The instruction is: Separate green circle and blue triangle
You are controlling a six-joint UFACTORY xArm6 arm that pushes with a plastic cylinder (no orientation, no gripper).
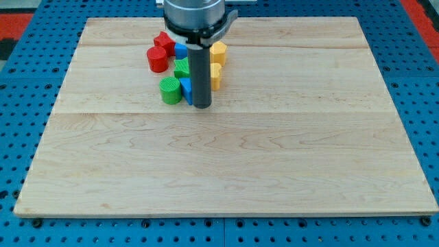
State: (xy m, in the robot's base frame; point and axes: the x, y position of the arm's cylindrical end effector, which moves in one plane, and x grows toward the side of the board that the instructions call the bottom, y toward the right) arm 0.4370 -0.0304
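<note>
The green circle (170, 90) sits on the wooden board at the view's upper left, with the blue triangle (186, 90) touching its right side. My tip (201, 106) is just right of the blue triangle, at its lower right edge; the rod hides part of it. Whether the tip touches the triangle cannot be told.
Packed just above are a green block (182, 68), a blue block (181, 50), a red circle (157, 60), a red block (163, 41), and two yellow blocks (218, 52) (215, 75) right of the rod. The wooden board (274, 158) lies on a blue pegboard.
</note>
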